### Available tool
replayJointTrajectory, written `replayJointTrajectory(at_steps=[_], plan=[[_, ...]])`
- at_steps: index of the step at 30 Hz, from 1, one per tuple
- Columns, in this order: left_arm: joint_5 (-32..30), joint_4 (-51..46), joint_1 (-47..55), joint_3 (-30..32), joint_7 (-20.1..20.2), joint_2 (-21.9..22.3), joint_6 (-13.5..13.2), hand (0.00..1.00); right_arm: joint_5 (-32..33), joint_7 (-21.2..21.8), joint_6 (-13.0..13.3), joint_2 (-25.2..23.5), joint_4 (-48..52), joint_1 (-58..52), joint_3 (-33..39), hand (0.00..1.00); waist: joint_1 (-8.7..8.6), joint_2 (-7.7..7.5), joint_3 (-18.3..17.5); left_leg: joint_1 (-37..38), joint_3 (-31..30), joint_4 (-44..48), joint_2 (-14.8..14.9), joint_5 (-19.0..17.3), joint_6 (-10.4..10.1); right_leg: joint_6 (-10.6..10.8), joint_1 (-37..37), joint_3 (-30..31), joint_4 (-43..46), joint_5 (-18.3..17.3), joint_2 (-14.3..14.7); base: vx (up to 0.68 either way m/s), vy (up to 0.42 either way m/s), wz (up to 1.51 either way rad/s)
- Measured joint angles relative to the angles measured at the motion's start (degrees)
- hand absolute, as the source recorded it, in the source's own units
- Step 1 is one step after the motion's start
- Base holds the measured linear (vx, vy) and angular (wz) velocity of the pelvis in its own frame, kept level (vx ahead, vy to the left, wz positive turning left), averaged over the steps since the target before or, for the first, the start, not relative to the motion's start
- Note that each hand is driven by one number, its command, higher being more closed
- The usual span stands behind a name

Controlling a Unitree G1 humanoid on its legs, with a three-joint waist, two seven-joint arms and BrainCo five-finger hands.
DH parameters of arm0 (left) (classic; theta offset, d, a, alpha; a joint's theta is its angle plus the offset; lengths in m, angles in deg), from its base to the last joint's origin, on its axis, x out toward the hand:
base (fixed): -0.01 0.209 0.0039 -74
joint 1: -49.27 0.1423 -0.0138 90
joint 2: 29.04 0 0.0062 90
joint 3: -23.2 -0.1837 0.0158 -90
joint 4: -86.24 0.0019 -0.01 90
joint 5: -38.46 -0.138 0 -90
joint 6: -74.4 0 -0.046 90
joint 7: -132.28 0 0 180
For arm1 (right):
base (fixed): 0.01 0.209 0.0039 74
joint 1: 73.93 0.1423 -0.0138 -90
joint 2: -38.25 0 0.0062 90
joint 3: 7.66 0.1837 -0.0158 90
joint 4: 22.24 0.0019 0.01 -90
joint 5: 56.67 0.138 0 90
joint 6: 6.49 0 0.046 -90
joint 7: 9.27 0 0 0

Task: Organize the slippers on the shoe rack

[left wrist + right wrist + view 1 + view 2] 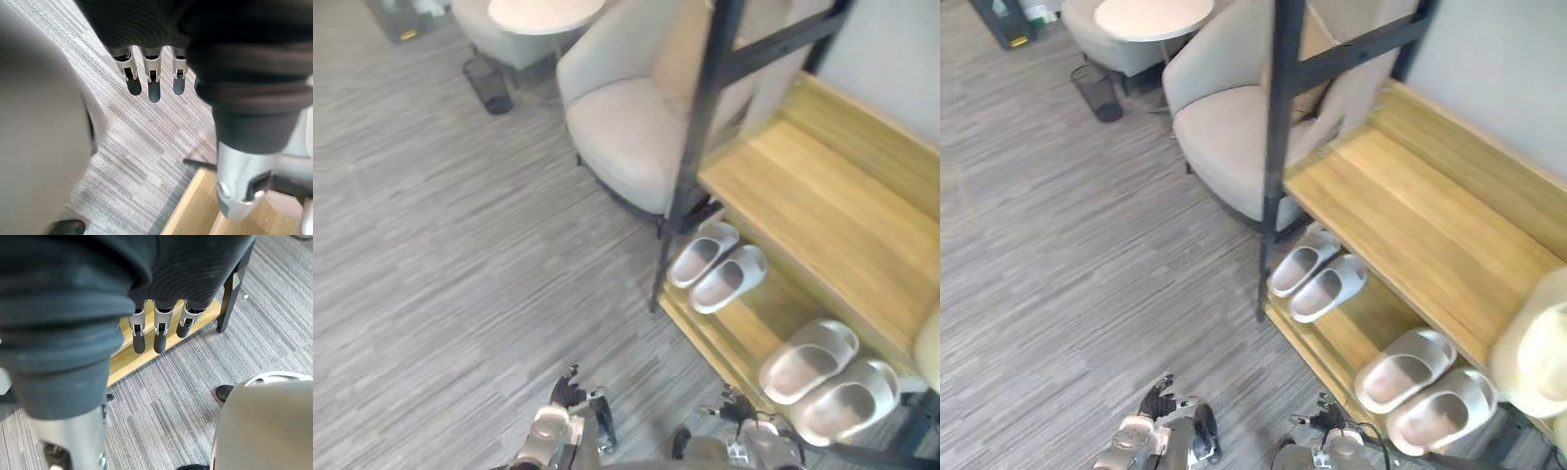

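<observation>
A wooden shoe rack [822, 211] with a black frame stands at the right. On its lower shelf a white pair of slippers [720, 266] lies side by side near the black post. A beige pair of slippers [827, 377] lies further along the same shelf, closer to me. A cream object [1538, 357] rests on the top shelf at the right edge. My left hand [553, 426] hangs low over the carpet, its fingers [154, 73] straight and empty. Beside the rack's front edge my right hand [759, 439] hangs too, its fingers [159, 330] straight and holding nothing.
A beige armchair [636, 127] stands against the rack's far end. Behind it are a round table [543, 12] and a black wire bin [489, 83]. Grey carpet [460, 255] spreads to the left of the rack.
</observation>
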Motion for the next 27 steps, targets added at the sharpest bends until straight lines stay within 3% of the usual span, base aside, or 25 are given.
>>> replayJointTrajectory(at_steps=[1,3,5,9,11,12,13,16,17,18,19,20,21,22,23,25,27], plan=[[-0.12,0.0,-0.03,-0.04,0.0,-0.07,0.01,0.0,0.01,-0.01,0.02,-0.13,0.02,0.06,0.08,0.0,0.06,0.0,0.0,0.24,-0.35,-0.89,-0.56,-0.02,0.03,0.02,0.04,-0.13,0.0,0.01,-0.2,0.13,0.189,0.78],[-0.58,0.11,0.54,-1.66,0.04,-0.47,0.2,0.0,0.0,0.03,0.11,-1.06,0.0,0.29,0.09,0.0,0.35,-0.08,0.04,2.76,-3.38,-5.25,-4.59,1.05,1.18,-0.12,1.59,0.18,0.36,0.13,-1.96,0.1,0.226,0.78],[-0.58,0.15,1.17,-1.79,0.03,-1.31,0.25,0.0,-0.03,0.02,0.11,-1.74,0.0,0.37,0.15,0.0,0.33,0.03,-0.05,3.82,-5.58,-6.41,-6.09,0.99,1.37,-0.04,2.21,0.53,2.45,0.47,-2.63,0.03,0.116,0.57],[-0.57,0.39,1.84,-1.76,0.03,-1.89,0.46,0.0,-0.11,0.09,0.09,-2.71,0.12,0.77,0.65,0.0,0.4,-0.18,-0.11,6.25,-9.96,-8.92,-7.48,0.28,1.43,-0.25,-4.85,3.49,21.86,3.43,-4.34,0.04,0.076,0.54],[-0.53,0.68,1.71,-2.07,-0.05,-1.88,0.65,0.0,-0.1,0.08,0.08,-2.87,0.11,0.39,1.6,0.0,0.1,-0.57,-0.42,9.45,-14.36,-13.54,-8.37,2.08,0.89,0.33,-8.18,10.26,24.65,-1.73,-0.15,0.12,0.018,0.79],[-0.53,0.75,1.64,-2.06,-0.07,-1.82,0.67,0.0,-0.1,0.07,0.09,-2.82,0.1,0.3,1.76,0.0,0.0,-0.56,-0.42,10.12,-15.21,-14.54,-8.44,2.6,0.89,0.36,-8.74,11.23,24.1,-2.3,0.92,0.17,-0.045,1.0],[-0.52,1.12,1.38,-2.01,-0.07,-1.69,0.67,0.0,0.11,0.08,0.12,-2.66,0.15,0.13,1.92,0.0,-0.67,-0.52,-0.46,11.83,-18.18,-17.25,-8.67,3.61,0.72,0.22,-11.34,13.9,21.63,-3.18,4.09,0.14,-0.068,0.83],[-0.5,2.2,1.04,-1.93,-0.07,-1.55,0.67,0.0,0.19,-0.04,0.43,-2.72,0.44,0.35,2.24,0.0,-2.09,-0.67,-0.66,13.35,-22.49,-18.48,-9.49,4.14,-0.14,-0.82,-13.57,16.64,15.63,-2.51,6.53,0.15,-0.116,1.05],[-0.51,2.47,1.12,-1.54,-0.02,-1.43,0.67,0.0,0.22,-0.14,0.41,-2.75,0.41,-0.17,2.25,0.0,-2.28,-1.82,-1.35,13.83,-25.42,-17.65,-11.09,3.43,-0.52,-3.03,-13.16,17.11,9.55,-0.14,5.75,0.25,-0.221,1.51],[-0.48,2.78,1.05,-0.53,-0.13,-0.75,0.66,0.0,0.45,-0.15,0.38,-2.45,0.04,-0.33,2.34,0.0,-2.31,-1.86,-1.98,13.54,-27.83,-14.83,-11.47,1.48,-1.38,-3.52,-11.44,15.72,7.7,1.72,5.2,0.25,-0.197,1.26],[-0.42,2.77,1.18,-0.22,-0.11,-0.39,0.61,0.0,0.47,-0.18,0.31,-2.34,-0.01,-0.43,2.39,0.0,-2.27,-1.44,-2.25,13.29,-28.13,-13.91,-11.09,0.87,-2.05,-3.6,-10.72,14.87,6.98,1.74,5.22,0.29,-0.179,0.87],[-0.27,2.64,2.02,1.22,-0.15,0.58,0.3,0.0,0.49,-0.15,0.22,-2.17,0.0,-0.2,2.91,0.0,-1.19,0.15,-2.87,12.06,-27.85,-10.15,-10.03,-1.42,-3.81,-4.27,-9.06,12.7,5.36,1.54,5.58,0.32,-0.13,0.56],[-0.09,2.43,2.49,2.7,-0.14,1.1,0.31,0.0,0.51,-0.16,0.2,-2.3,0.03,0.12,3.58,0.0,-1.22,0.73,-2.71,9.99,-26.13,-5.19,-9.48,-2.92,-6.05,-4.44,-7.86,11.49,4.72,1.49,5.63,0.35,-0.127,0.76],[0.83,1.25,2.68,4.93,-0.16,1.81,0.31,0.0,0.67,-0.18,0.12,-2.39,0.2,0.01,4.03,0.0,-1.28,1.31,-2.07,6.13,-22.58,5.4,-7.79,-4.73,-8.92,-4.82,-4.98,10.42,3.15,1.32,6.22,0.34,-0.09,0.73],[1.58,-0.37,3.31,7.67,-0.21,2.43,0.3,0.0,0.8,-0.2,0.05,-2.59,0.79,-0.73,3.9,0.0,-0.89,1.34,-1.43,2.49,-18.15,16.58,-4.53,-5.63,-9.98,-5.87,-1.45,9.25,1.46,0.7,7.15,0.28,-0.061,0.53],[2.68,-1.84,3.78,9.46,-0.38,2.53,0.05,0.0,1.22,-0.39,0.03,-3.04,2.1,-1.51,3.23,0.0,0.57,1.31,-1.08,-0.22,-11.99,26.24,2.29,-6.53,-8.74,-6.66,3.35,8.14,-0.74,0.1,8.23,0.27,-0.032,0.12],[3.07,-1.85,3.33,9.66,-0.35,2.44,-0.06,0.0,1.24,-0.52,0.07,-2.77,2.3,-0.83,3.25,0.0,1.16,1.01,-0.96,-3.1,-8.93,24.25,5.87,-7.28,-7.42,-6.02,6.19,7.8,-3.23,-0.27,7.06,0.34,0.057,0.07]])
